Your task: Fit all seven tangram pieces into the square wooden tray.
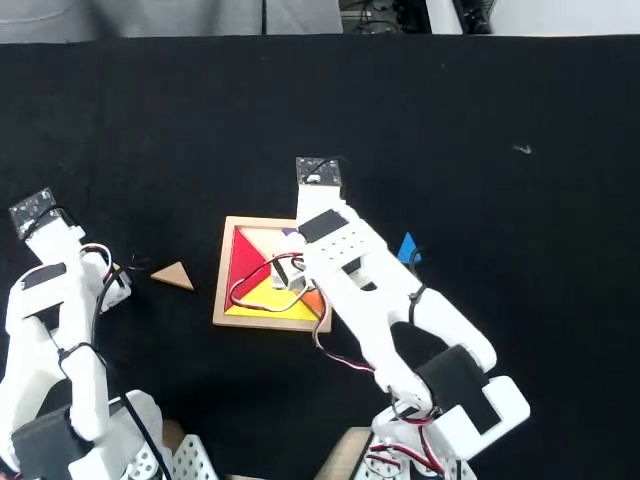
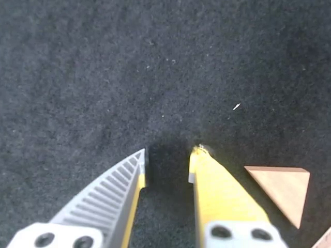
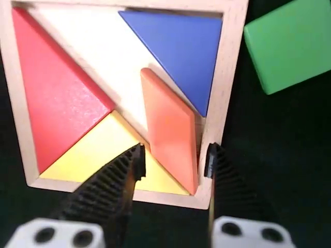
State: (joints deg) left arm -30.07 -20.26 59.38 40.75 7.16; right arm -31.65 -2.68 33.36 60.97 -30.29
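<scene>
Tray (image 1: 221, 285) — right arm (image 1: 370, 300) overhead

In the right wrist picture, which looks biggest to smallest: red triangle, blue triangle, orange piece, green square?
1. red triangle
2. blue triangle
3. orange parallelogram
Unranked: green square, cut off at the picture's edge, so I can't tell.

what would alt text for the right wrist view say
The right gripper, open, hangs over a wooden tray, straddling an orange piece. The tray also holds a red triangle, a yellow triangle and a blue triangle; a green square lies outside on the black table.
</scene>
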